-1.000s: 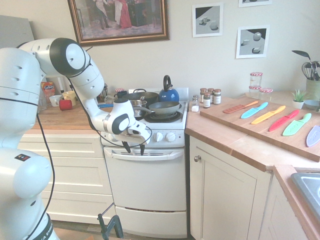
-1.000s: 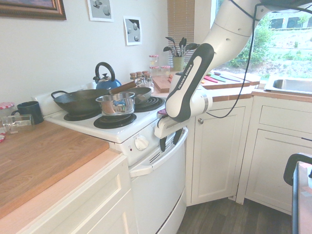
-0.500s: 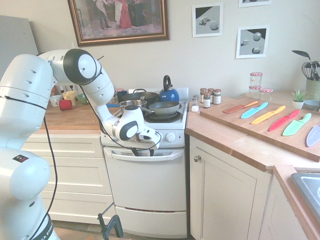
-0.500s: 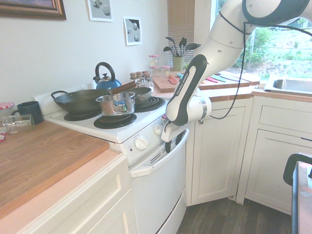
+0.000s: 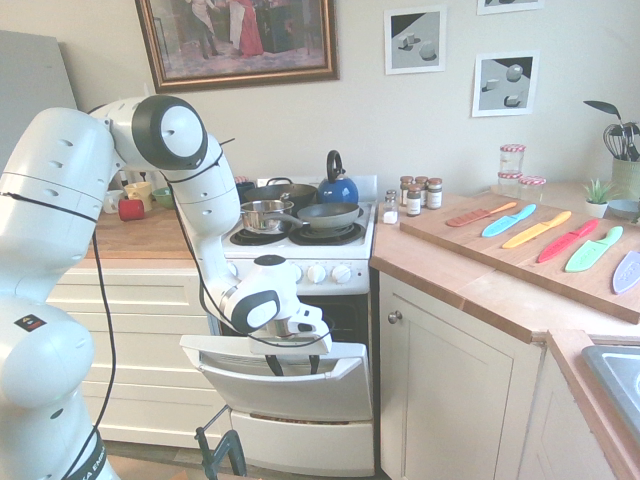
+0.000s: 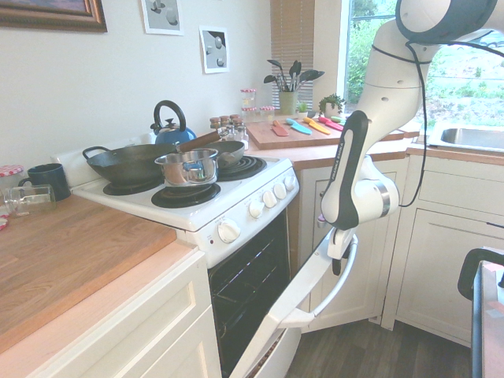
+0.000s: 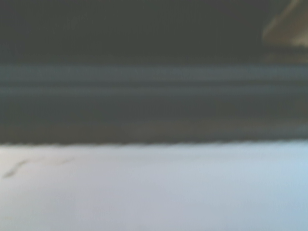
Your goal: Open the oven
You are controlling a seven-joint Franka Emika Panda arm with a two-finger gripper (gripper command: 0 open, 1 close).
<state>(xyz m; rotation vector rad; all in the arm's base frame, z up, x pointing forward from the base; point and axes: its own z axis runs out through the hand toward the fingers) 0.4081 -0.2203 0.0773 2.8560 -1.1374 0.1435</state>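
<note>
The white oven [image 5: 318, 272] stands between the counters, its dark cavity [image 6: 248, 276] showing. Its drop-down door [image 5: 300, 388] hangs roughly halfway down, tilted outward. My gripper [image 5: 291, 362] sits at the door's top edge, its two dark fingers [image 5: 313, 361] apart and hooked down over the wide white handle [image 6: 340, 276]. In the second exterior view my gripper [image 6: 337, 258] presses against that handle. The wrist view is blurred, with the white door surface [image 7: 154, 192] below a dark band.
A kettle [image 5: 337, 186], pans [image 5: 325, 213] and a steel pot [image 6: 187, 167] sit on the burners. The cream cabinet door with a round knob [image 5: 395, 317] is right of the oven. A board [image 5: 530, 245] with coloured knives lies on the right counter.
The oven door was shut one second ago and has swung down and outward. My gripper went from the handle below the knobs down and out with the door.
</note>
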